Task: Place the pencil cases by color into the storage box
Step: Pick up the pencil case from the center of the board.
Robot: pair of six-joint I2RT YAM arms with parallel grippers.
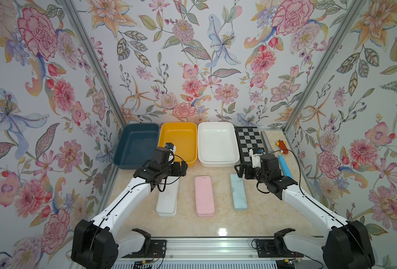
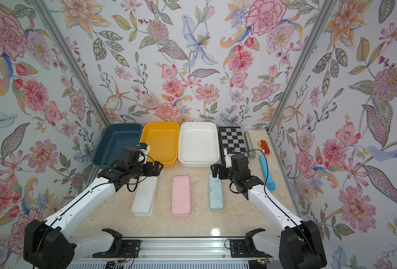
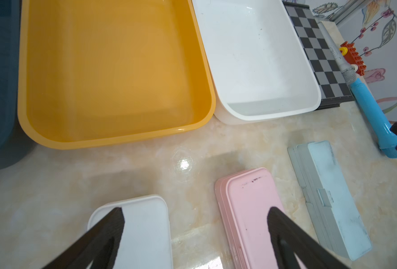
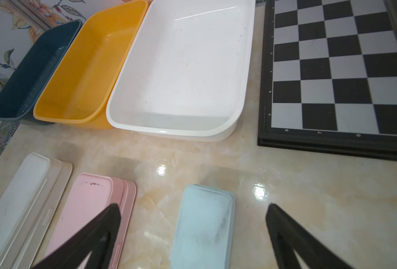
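Nearest lens: silver aluminium rail (image 1: 204, 246) with both arm bases bolted on. Beyond it, glossy cream marble-pattern bench (image 1: 218, 223).

Along far edge, side by side: dark teal plastic storage box (image 1: 134, 144), yellow plastic storage box (image 1: 178, 137), white plastic storage box (image 1: 216, 142). Just beside the white one, black-and-white chessboard (image 1: 249, 142).

In front of boxes, flat on bench, parallel and apart:
- white plastic pencil cases (image 1: 167, 202), stacked, before teal/yellow boxes
- pink plastic pencil cases (image 1: 204, 196), stacked, in the middle
- light blue plastic pencil case (image 1: 238, 193), before white box's right corner; layers under it, count unclear

Beside chessboard: grey microphone-shaped stick (image 1: 266, 142), bright blue microphone-shaped stick (image 1: 284, 166), small red toy brick (image 1: 282, 146) with yellow wheel.

Left fingers (image 3: 113, 223) spread wide, gripping nothing, above far end of white stack. Right fingers (image 4: 109, 219) spread wide, gripping nothing, above far end of light blue case.
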